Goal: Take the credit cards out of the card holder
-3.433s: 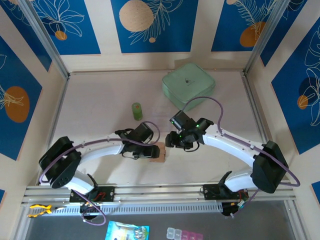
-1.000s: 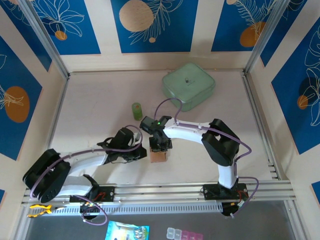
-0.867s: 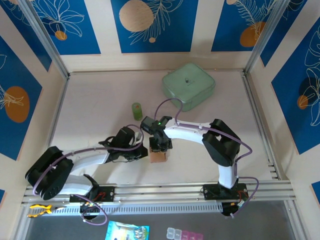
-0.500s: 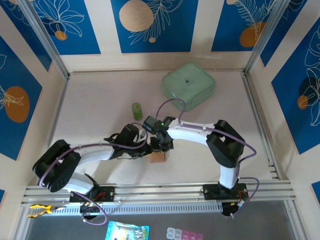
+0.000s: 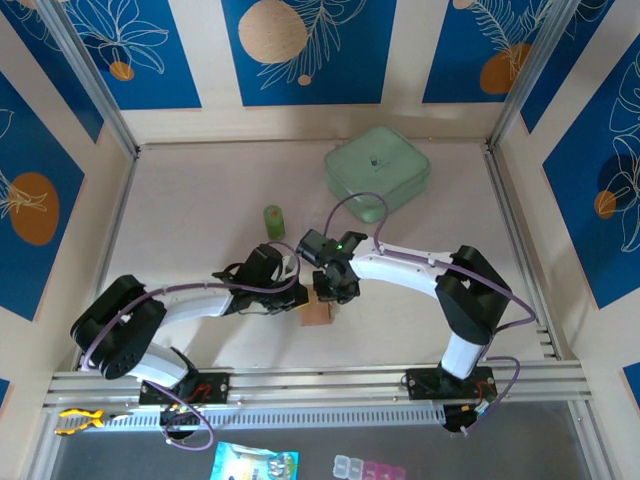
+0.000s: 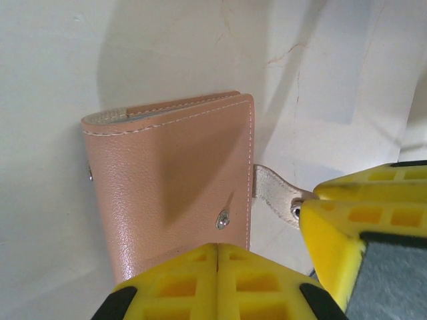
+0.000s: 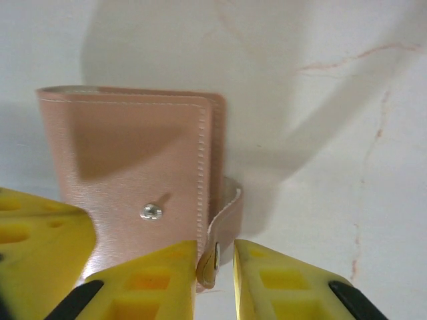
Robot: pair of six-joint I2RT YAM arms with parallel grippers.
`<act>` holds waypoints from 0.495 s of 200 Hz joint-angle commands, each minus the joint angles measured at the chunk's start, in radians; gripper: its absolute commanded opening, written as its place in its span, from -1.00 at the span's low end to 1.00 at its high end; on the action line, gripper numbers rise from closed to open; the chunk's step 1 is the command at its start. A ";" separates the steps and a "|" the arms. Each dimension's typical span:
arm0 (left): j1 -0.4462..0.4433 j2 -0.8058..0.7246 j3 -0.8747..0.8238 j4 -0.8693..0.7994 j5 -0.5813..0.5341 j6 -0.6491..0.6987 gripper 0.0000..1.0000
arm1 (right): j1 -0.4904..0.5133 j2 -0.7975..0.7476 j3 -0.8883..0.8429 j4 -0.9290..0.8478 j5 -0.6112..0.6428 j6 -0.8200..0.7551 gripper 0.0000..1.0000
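The card holder [image 5: 318, 313] is found folded shut on the pale table [image 5: 200, 230], near the front edge at the middle, between the tips of the two arms. Its tan leather outer face is turned up, and a metal snap stud [image 7: 151, 212] is seen on that face. A closing strap [image 7: 230, 200] is curled out from one side edge.

The strap is flanked by the fingers of the right gripper [image 7: 215, 248]. Its jaws are parted only narrowly, with the strap's end between them. A thin gap is left on one side, so no firm grip is shown.

The left gripper [image 6: 217, 250] is set at the neighbouring edge of the holder. Its jaws are brought fully together, with only a seam visible between them and nothing between them. Whether the leather is pressed by them cannot be told.

Farther back on the table, a small green cylinder [image 5: 273, 222] is stood upright, and a pale green lidded box [image 5: 377, 171] is placed well apart towards the rear.
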 commanded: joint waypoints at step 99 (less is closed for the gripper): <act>-0.007 -0.022 0.020 -0.062 -0.021 -0.005 -0.96 | -0.028 0.021 -0.096 0.125 -0.064 -0.008 -0.56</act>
